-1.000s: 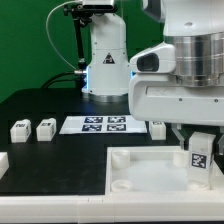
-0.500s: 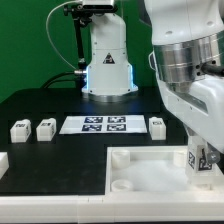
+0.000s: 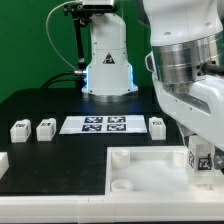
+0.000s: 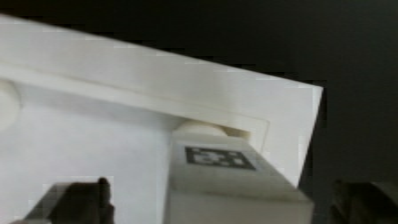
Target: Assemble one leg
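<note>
A leg (image 3: pixel 202 161), a small white block with a tag, stands upright at the near right corner of the large white panel (image 3: pixel 140 165). In the wrist view the leg (image 4: pixel 222 165) rises from a round corner socket (image 4: pixel 206 126). My gripper (image 3: pixel 200 148) straddles it. In the wrist view the gripper (image 4: pixel 217 192) has its dark fingers (image 4: pixel 82 200) on either side, with a strip of white panel showing between one finger and the leg. The jaws look open. Three more legs lie on the black table: two on the exterior view's left (image 3: pixel 19 130), (image 3: pixel 46 128) and one (image 3: pixel 157 125) further right.
The marker board (image 3: pixel 97 124) lies flat between the loose legs. A white robot base (image 3: pixel 106 60) stands at the back, before a green wall. A white edge (image 3: pixel 3 163) shows at the exterior view's far left. The panel fills the near right of the table.
Since a second ago my wrist has turned over the panel's corner, and the leg has turned with it in place. In the last half second the jaws have opened off the leg.
</note>
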Robot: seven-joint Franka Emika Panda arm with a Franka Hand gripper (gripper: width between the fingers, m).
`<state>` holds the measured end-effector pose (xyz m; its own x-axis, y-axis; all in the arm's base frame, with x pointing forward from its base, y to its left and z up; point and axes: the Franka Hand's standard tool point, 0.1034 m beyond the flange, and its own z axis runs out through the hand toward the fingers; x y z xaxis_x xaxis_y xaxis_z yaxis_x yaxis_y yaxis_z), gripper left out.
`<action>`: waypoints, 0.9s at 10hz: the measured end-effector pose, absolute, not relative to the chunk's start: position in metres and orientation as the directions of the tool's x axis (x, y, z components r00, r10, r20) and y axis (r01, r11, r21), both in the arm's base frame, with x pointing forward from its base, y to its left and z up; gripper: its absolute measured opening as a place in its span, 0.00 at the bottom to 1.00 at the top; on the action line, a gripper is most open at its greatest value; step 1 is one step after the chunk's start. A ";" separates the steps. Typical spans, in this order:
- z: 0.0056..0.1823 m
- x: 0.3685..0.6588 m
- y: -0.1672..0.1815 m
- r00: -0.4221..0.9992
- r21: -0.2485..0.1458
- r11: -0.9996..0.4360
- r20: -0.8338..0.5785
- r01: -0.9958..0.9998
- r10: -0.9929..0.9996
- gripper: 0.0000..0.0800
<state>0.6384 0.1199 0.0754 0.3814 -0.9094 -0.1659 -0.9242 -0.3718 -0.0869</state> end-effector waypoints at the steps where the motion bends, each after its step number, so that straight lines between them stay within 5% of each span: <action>1: 0.075 0.637 0.124 0.504 -0.096 -0.495 -0.138 -0.864 -0.853 0.80; 4: 0.075 0.637 0.121 0.753 -0.125 -0.742 -0.096 -0.658 -0.651 0.81; 6: 0.079 0.641 0.115 0.964 -0.089 -0.960 -0.011 -0.266 -0.266 0.81; 8: 0.079 0.643 0.114 0.998 -0.074 -0.996 0.023 0.058 0.056 0.81; 9: 0.079 0.643 0.114 0.999 -0.075 -0.996 0.023 0.050 0.049 0.78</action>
